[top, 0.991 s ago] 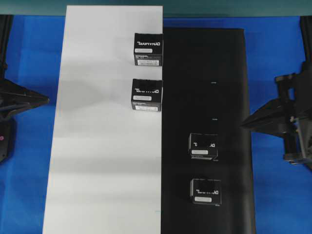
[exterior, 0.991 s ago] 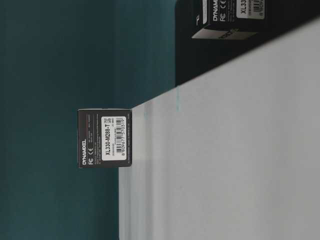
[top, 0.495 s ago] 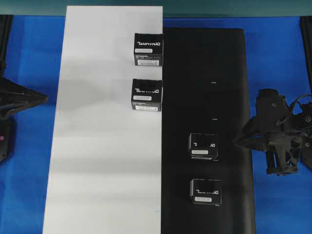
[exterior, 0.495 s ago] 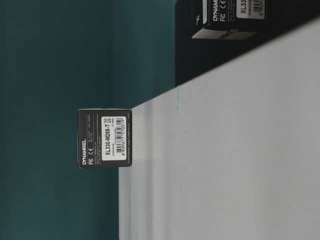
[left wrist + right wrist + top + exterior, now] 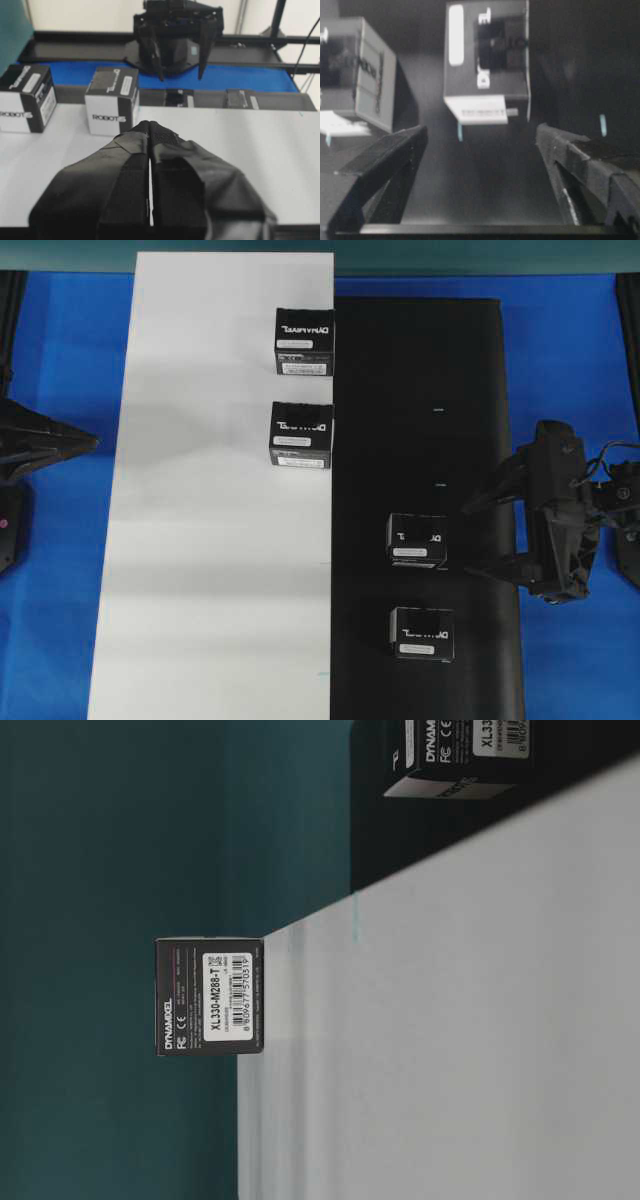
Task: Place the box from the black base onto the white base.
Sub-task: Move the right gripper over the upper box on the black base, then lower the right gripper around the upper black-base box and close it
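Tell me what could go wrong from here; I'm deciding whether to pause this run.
The right claw is open beside the nearer box on the black base; a skewed approach could push it rather than straddle it. The second box sits close by and might get knocked. Boxes on the white base hug its edge, narrowing the drop zone.

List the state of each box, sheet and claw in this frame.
Two boxes: resting on the white sheet.
Two boxes: resting on the black sheet, untouched.
Left claw: shut, empty, off the sheet.
Right claw: open, empty, facing the nearer box.
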Tool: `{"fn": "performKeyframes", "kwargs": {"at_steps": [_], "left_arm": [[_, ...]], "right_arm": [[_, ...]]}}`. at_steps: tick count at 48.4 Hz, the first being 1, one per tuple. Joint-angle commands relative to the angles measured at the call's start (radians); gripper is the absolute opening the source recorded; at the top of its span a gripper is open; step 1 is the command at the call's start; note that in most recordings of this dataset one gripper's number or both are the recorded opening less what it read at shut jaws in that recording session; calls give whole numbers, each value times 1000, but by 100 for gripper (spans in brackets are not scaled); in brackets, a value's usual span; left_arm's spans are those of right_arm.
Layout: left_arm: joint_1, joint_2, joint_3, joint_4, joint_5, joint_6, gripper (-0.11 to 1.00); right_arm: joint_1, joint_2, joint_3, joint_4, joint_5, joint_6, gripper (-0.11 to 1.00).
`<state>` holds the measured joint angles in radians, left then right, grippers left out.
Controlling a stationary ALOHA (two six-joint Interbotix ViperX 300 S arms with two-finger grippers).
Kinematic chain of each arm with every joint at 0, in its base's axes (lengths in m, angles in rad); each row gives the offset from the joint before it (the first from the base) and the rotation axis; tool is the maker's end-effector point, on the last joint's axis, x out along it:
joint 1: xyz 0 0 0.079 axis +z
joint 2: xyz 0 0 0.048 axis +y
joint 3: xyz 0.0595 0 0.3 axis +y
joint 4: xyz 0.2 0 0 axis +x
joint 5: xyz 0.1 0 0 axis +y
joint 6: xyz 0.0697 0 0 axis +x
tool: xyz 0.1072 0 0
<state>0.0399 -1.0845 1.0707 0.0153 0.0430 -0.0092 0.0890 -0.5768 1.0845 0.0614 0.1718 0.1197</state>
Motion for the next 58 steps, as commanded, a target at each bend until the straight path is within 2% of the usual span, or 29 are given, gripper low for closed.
{"fn": "performKeyframes", "kwargs": {"at_steps": [1,29,58], "left_arm": [[3,5,-29,3,-2,-3,-3],[3,3,-31,3,-2,-23,-3],[3,-2,-32,3,0,-25,-3]], "right_arm": [[2,12,12,3,-57,0,100],[-5,121,2,2,-115,0,100],[-14,239,-71,-2,-143,-3,100]]}}
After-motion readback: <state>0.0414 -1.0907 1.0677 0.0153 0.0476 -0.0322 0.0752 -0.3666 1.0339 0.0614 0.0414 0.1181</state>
